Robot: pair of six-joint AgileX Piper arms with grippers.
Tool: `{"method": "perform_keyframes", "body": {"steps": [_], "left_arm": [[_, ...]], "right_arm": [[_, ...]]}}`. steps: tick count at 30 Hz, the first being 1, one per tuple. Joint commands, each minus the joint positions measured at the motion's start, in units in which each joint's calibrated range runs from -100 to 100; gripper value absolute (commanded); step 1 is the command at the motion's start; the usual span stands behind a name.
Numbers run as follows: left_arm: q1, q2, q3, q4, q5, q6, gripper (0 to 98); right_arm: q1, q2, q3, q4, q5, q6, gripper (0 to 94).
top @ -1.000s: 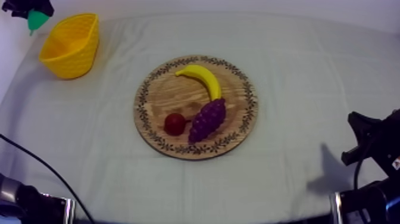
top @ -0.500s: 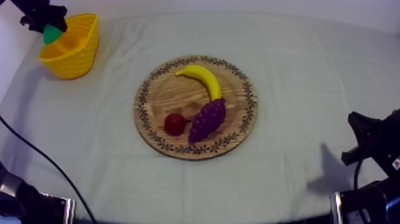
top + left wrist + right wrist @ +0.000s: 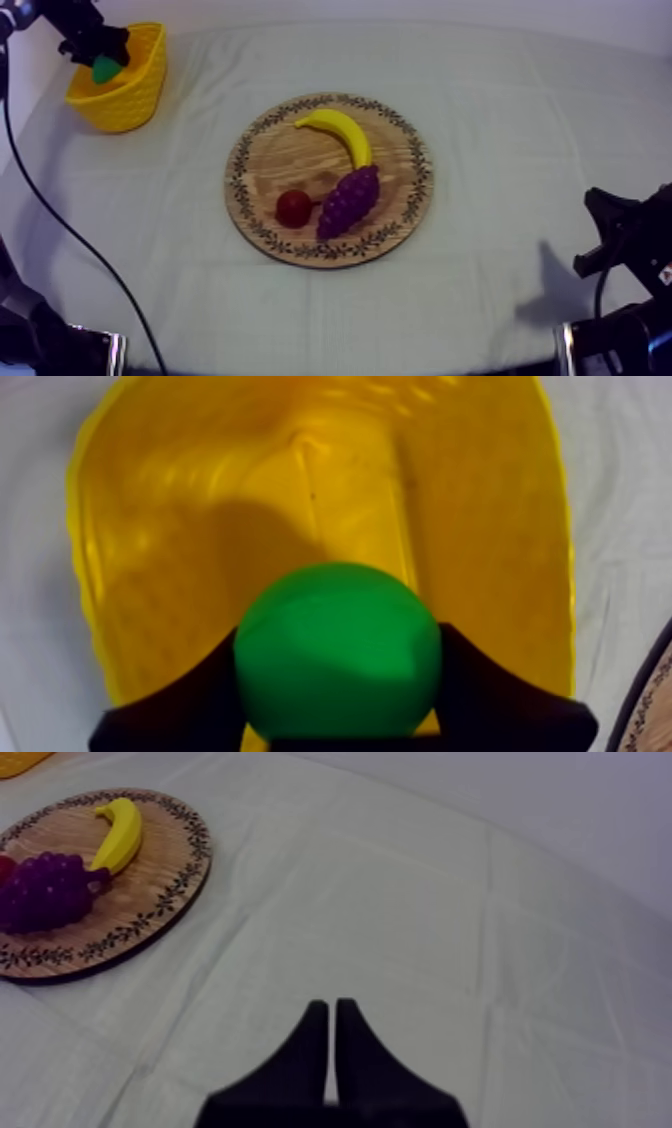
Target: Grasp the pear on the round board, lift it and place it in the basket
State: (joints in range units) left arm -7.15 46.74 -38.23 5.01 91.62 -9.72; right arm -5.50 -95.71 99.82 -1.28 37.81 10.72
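My left gripper (image 3: 100, 60) is opening around the green pear (image 3: 105, 69) over the mouth of the yellow basket (image 3: 128, 95) at the table's far left. From the left wrist, the pear (image 3: 338, 651) sits between the black fingers (image 3: 190, 691) directly above the basket's hollow (image 3: 200, 526). The wooden board (image 3: 270, 160) lies mid-table, well away from the pear. My right gripper (image 3: 331, 1020) rests shut as a narrow wedge above bare cloth, right of the board (image 3: 150, 892).
On the board lie a banana (image 3: 342, 132), purple grapes (image 3: 348, 200) and a small red fruit (image 3: 293, 207). My right arm (image 3: 625, 240) sits at the table's right edge. Open cloth surrounds the board.
My left gripper has carried the pear rightward and down, from beyond the basket's far left rim to over its opening. The right arm and the fruit on the board have not moved.
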Motion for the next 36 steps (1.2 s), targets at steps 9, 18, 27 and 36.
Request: {"method": "perform_keyframes", "body": {"steps": [9,18,27,36], "left_arm": [[0.5,1.2,0.7,-0.88,0.6,1.4,90.4],[0.9,-0.3,1.2,-1.81,0.8,2.3,96.5],[0.8,-7.1,5.8,-2.03,0.9,2.1,96.7],[1.3,-17.5,13.2,-2.26,0.7,1.3,96.1]], "right_arm": [[0.0,0.0,0.0,0.0,0.0,0.0,0.4],[0.0,0.0,0.0,0.0,0.0,0.0,0.4],[0.0,0.0,0.0,0.0,0.0,0.0,0.4],[0.0,0.0,0.0,0.0,0.0,0.0,0.4]]}}
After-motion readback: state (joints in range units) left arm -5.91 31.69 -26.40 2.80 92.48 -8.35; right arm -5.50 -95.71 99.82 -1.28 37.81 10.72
